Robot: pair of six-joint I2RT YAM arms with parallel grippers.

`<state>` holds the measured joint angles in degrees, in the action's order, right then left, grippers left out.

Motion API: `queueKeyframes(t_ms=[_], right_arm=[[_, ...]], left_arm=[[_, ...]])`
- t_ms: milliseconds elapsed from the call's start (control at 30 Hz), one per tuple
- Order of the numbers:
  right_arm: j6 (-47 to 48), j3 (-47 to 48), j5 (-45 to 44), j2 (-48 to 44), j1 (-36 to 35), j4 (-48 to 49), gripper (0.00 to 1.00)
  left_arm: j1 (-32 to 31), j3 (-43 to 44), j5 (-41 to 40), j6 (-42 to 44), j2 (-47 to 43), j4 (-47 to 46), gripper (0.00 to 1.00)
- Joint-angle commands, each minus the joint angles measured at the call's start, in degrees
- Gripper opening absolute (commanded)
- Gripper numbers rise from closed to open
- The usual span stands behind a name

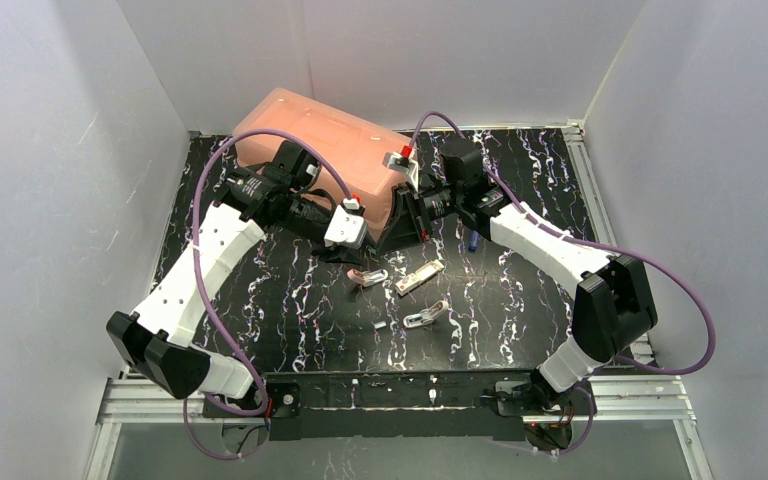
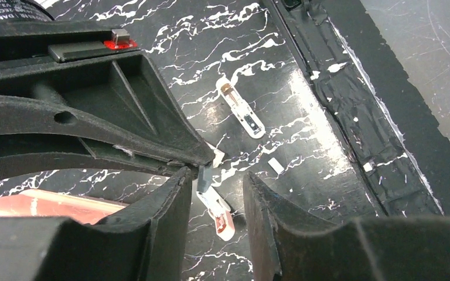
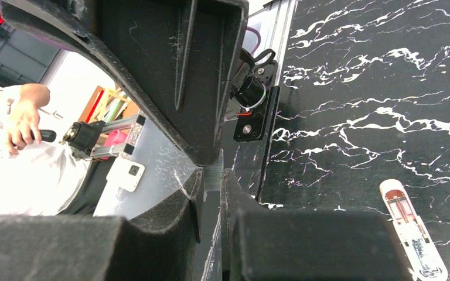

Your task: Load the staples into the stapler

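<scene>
Your right claw (image 3: 212, 173) is pinched shut on a thin grey staple strip (image 2: 204, 174), which pokes out just past its fingertips. Your left claw (image 2: 218, 178) stands partly open, with a finger on either side of that strip. Also in that gap, a white stapler piece (image 2: 219, 215) with a pink end lies on the black marbled worktop (image 2: 328, 88). Another white piece (image 2: 240, 108) lies further out beyond the left claw's tips.

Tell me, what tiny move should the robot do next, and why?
Probably close the left gripper gently on the grey strip, likely the staples. The right gripper pinches that strip, and its free end sits in the gap between the left gripper's fingers, which stand apart, so a squeeze would likely catch it.
</scene>
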<state>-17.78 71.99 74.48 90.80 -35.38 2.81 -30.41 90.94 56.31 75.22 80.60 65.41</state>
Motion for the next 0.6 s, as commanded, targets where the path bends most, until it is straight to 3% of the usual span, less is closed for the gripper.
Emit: queueKeyframes(t_ms=[0,567], right_arm=[[-2.1,-0.6,2.0,-2.0,0.1,3.8,0.14],[-3.1,-1.5,1.4,-2.2,0.1,4.9,0.14]], left_arm=[[-0.6,1.2,-0.9,0.4,0.7,-0.1,0.35],[-0.9,0.5,-2.3,0.4,1.1,-1.0,0.22]])
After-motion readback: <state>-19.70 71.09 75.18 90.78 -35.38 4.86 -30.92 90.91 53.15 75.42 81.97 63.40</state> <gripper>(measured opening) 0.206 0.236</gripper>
